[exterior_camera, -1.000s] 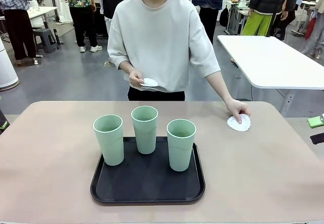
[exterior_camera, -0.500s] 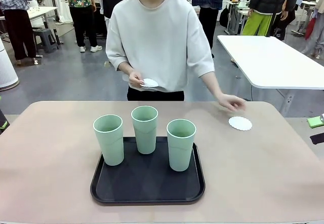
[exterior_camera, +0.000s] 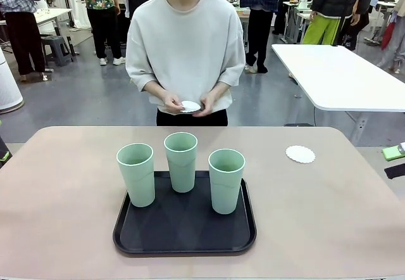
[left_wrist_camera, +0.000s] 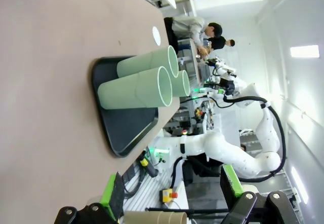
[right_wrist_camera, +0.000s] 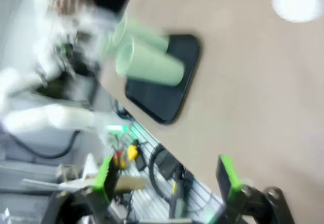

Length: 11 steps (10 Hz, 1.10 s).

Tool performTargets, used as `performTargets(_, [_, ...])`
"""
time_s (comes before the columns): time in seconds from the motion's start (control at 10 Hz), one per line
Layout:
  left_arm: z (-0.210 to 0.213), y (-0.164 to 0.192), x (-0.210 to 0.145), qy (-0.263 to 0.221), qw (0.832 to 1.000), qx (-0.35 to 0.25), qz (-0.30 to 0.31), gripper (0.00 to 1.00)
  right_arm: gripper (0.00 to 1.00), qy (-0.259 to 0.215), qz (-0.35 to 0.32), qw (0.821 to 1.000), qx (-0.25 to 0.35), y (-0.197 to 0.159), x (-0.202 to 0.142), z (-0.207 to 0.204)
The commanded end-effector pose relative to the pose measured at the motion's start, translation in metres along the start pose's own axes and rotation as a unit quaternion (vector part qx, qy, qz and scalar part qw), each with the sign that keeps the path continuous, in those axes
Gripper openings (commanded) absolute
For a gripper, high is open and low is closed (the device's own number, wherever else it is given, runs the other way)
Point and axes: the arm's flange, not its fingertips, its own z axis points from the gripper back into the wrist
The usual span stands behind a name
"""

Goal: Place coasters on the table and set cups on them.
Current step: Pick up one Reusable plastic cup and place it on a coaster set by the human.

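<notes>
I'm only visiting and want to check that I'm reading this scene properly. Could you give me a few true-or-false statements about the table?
1. All three mint-green cups stand on the black tray. True.
2. Two coasters lie on the table. False: one white coaster lies there, right of the tray. The person holds a second coaster.
3. The white coaster on the table has no cup on it. True.
4. The left gripper is clamped on a cup. False: its jaws stand open with nothing between them, apart from the cups.
</notes>
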Motion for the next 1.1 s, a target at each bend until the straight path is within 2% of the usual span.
performTargets(0.0, [0.0,0.0,0.0,-0.006,1.0,-0.01,-0.003,1.0,1.0,-0.01,0.179,0.984,-0.02,0.006,0.05,-0.025])
performTargets(0.2, [0.0,0.0,0.0,-0.006,1.0,-0.01,-0.003,1.0,1.0,0.016,0.299,0.952,-0.058,0.031,0.076,-0.066])
performTargets(0.3, [0.0,0.0,0.0,-0.006,1.0,-0.01,-0.003,1.0,1.0,-0.009,0.341,0.938,-0.064,0.046,0.088,-0.084])
performTargets(0.4, [0.0,0.0,0.0,-0.006,1.0,-0.01,-0.003,1.0,1.0,-0.048,0.368,0.923,-0.099,0.056,0.097,-0.099])
performTargets(0.6, [0.0,0.0,0.0,-0.006,1.0,-0.01,-0.003,1.0,1.0,-0.068,0.42,0.895,-0.136,0.064,0.099,-0.128])
performTargets(0.7, [0.0,0.0,0.0,-0.006,1.0,-0.01,-0.003,1.0,1.0,-0.055,0.423,0.894,-0.136,0.059,0.099,-0.136])
performTargets(0.8, [0.0,0.0,0.0,-0.006,1.0,-0.01,-0.003,1.0,1.0,-0.02,0.403,0.907,-0.118,0.056,0.096,-0.138])
performTargets(0.9, [0.0,0.0,0.0,-0.006,1.0,-0.01,-0.003,1.0,1.0,-0.052,0.409,0.901,-0.134,0.076,0.115,-0.113])
performTargets(1.0, [0.0,0.0,0.0,-0.006,1.0,-0.01,-0.003,1.0,1.0,-0.052,0.409,0.901,-0.134,0.076,0.115,-0.113])
